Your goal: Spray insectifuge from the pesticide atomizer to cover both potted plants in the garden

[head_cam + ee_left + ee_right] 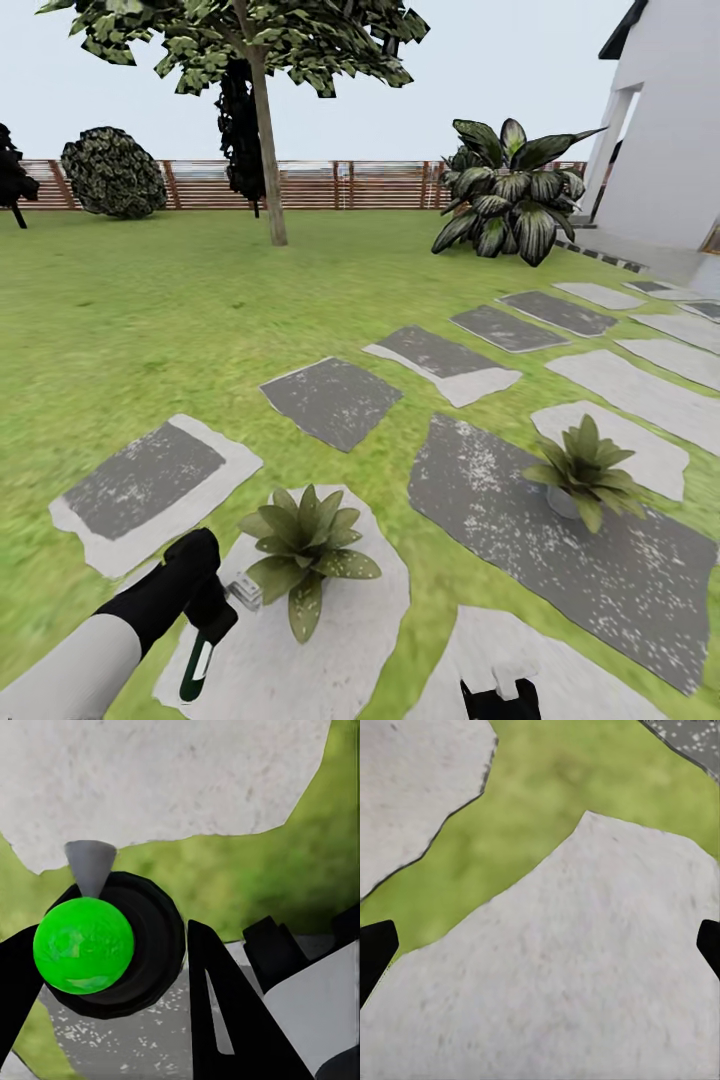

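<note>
While left fingers [215, 615] grip the pesticide atomizer [200, 655] beside a potted plant [305, 545], right fingers [540, 945] gape.

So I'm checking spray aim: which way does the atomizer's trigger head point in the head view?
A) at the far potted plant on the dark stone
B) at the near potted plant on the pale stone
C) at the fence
B: the left hand holds the pesticide atomizer, its pale head right beside the near potted plant on the pale stone.
</note>
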Controlling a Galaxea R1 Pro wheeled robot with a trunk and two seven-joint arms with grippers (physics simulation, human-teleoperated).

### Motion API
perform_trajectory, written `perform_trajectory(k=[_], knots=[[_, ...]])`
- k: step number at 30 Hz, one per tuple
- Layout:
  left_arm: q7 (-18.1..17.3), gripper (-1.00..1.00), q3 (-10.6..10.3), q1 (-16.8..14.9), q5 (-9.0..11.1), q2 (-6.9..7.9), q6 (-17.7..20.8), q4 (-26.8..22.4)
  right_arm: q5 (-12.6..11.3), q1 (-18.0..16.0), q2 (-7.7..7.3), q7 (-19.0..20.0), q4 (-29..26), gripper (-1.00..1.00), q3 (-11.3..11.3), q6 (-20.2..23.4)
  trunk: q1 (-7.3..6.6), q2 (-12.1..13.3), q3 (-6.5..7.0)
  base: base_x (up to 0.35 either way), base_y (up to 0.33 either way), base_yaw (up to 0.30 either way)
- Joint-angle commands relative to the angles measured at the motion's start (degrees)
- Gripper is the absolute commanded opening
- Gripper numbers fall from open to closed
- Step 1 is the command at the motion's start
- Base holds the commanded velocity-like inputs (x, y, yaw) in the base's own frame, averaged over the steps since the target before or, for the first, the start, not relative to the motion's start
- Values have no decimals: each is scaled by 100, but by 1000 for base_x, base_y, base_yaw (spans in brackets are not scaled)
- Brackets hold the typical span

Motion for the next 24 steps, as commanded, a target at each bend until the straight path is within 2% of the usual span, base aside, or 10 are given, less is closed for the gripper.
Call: perform_trajectory(k=[1,6,9,11,15,19,24], knots=[[-63,-100,-18,-13,-74,-16,4,-14,16,-4,-3,1,4,100,18,-18,1,-2,-5,159,157,0],[-113,-100,-25,-84,-74,-41,5,-24,16,-4,-4,1,4,100,14,-18,1,-2,-5,97,91,0],[-503,-100,-42,-91,-101,12,-15,-23,16,-4,-5,1,4,100,13,-18,1,-2,-5,7,6,-73],[-762,-100,-137,-92,-294,30,-26,-39,16,-4,-5,1,4,100,11,-18,1,-2,-5,1,1,-245],[-932,-100,-187,-86,-647,30,-44,-42,16,-4,-5,1,4,100,13,-18,1,-2,-5,0,0,-287],[-1009,-100,-187,-84,-721,50,-60,-23,16,-4,-5,1,4,100,10,-18,1,-2,-5,0,0,-288],[-1020,-100,-185,-84,-741,88,-57,-20,16,-4,-5,1,4,100,14,-18,1,-2,-5,-107,0,-65]])
